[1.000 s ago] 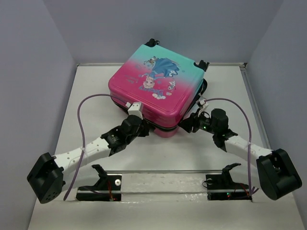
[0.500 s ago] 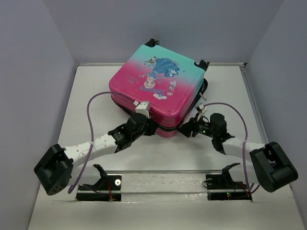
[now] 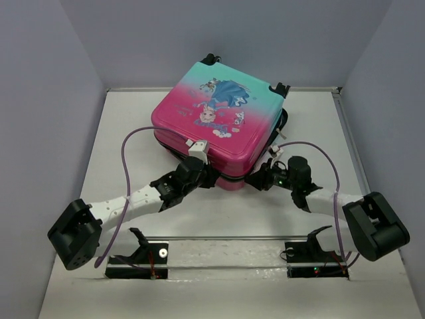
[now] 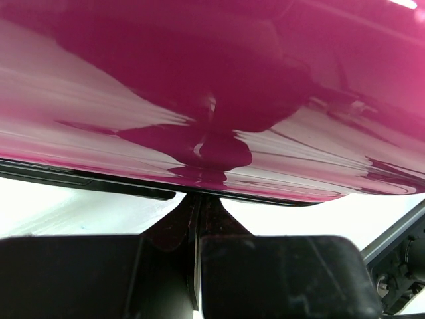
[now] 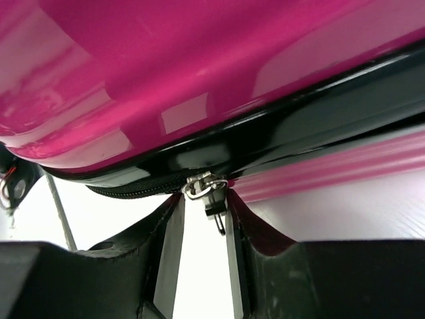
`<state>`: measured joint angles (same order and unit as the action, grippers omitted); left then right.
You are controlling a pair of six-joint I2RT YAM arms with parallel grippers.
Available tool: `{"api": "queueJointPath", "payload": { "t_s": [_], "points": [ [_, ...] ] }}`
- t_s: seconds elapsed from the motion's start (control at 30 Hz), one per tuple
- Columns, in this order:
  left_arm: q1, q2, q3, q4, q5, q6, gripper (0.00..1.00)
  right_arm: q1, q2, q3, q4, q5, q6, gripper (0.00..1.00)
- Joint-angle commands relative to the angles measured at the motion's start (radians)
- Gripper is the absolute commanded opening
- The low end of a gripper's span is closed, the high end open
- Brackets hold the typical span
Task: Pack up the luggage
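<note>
The luggage (image 3: pixel 219 113) lies flat at the back middle of the table, pink-to-teal shell up, lid down on the base. My left gripper (image 3: pixel 211 179) is shut and empty, its tips (image 4: pixel 198 199) touching the lower edge of the pink shell (image 4: pixel 212 66) at the near side. My right gripper (image 3: pixel 254 179) is at the near right corner, jaws a little apart (image 5: pixel 202 206). The metal zipper pull (image 5: pixel 212 194) hangs between them, close to the right finger, below the black zipper trim (image 5: pixel 133 189) and pink shell (image 5: pixel 166 66).
The white table (image 3: pixel 126 146) is walled on the left, right and back. The suitcase's black wheels (image 3: pixel 277 88) point to the back wall. A clear bar with two black mounts (image 3: pixel 226 256) runs along the near edge by the arm bases.
The left arm has moved a little right, its shut gripper still at the suitcase's near edge. The right gripper has moved a little lower at the zipper edge.
</note>
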<state>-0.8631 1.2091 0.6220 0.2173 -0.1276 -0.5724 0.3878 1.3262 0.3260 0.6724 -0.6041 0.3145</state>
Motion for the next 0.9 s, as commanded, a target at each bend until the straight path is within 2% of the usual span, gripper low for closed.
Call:
{"api": "queueJointPath", "payload": {
  "t_s": [0.0,0.13,0.23,0.27,0.33,0.6,0.73,0.87],
  "points": [
    [-0.010,0.017,0.044,0.113,-0.001,0.006,0.09,-0.001,-0.110,-0.005,0.084,0.154,-0.015,0.35],
    [-0.016,0.006,0.044,0.116,-0.004,0.003,0.08,-0.001,-0.209,-0.031,0.027,0.211,-0.009,0.35],
    [-0.022,-0.008,0.035,0.116,-0.014,-0.003,0.08,-0.001,-0.217,-0.025,-0.008,0.233,-0.020,0.23],
    [-0.024,-0.011,0.033,0.116,-0.012,-0.001,0.08,-0.001,-0.211,-0.024,-0.008,0.234,-0.018,0.14],
    [-0.028,-0.019,0.024,0.116,-0.010,-0.001,0.08,-0.001,-0.196,-0.018,0.001,0.228,-0.011,0.08],
    [-0.076,-0.022,-0.007,0.172,0.028,-0.003,0.09,-0.001,-0.183,-0.027,0.012,0.181,0.040,0.07],
    [-0.083,0.044,0.044,0.217,0.019,-0.009,0.09,0.008,-0.249,-0.045,-0.081,0.171,0.063,0.07],
    [-0.082,0.119,0.128,0.231,-0.033,0.005,0.09,0.081,-0.309,-0.033,-0.221,0.182,0.067,0.07]
  ]
}}
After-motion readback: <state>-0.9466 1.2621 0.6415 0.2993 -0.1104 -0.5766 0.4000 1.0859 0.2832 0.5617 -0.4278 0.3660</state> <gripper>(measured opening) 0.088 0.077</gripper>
